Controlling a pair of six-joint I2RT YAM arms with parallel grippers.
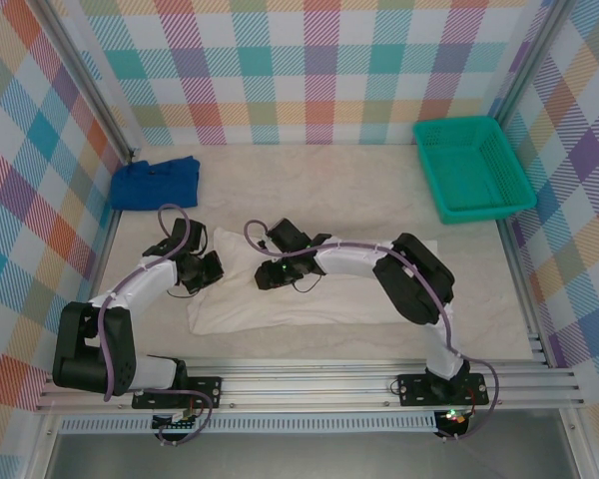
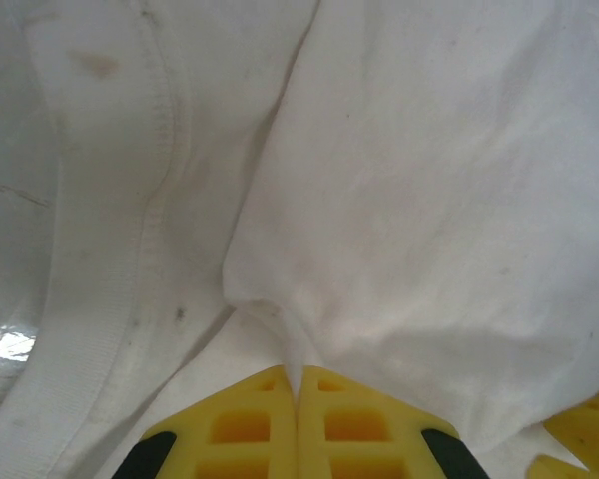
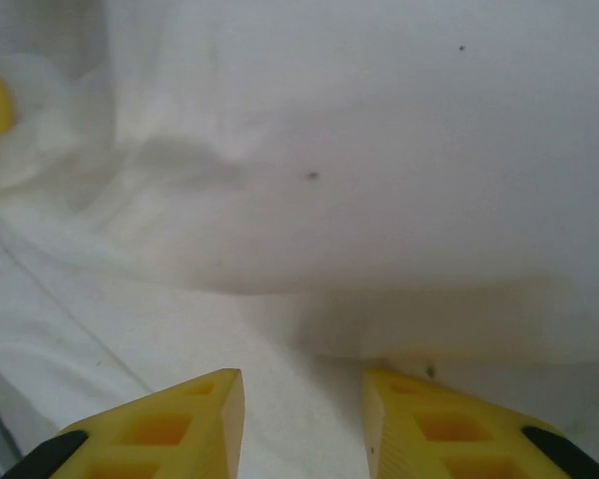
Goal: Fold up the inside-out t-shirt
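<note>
Shirt (image 1: 280, 309) in long band near table (image 1: 309, 190) front edge, approx. half folded; L gripper (image 2: 298, 374) pinches its cloth, R gripper (image 3: 301, 384) hovers spread above.

Blue cloth (image 1: 156, 183) bunched at far-L corner of table (image 1: 319, 180). Green plastic basket (image 1: 457, 124) at far-R corner, well apart from cloth. Checked walls (image 1: 309, 70) L, R, rear. Metal rail (image 1: 309, 384) along near edge.
</note>
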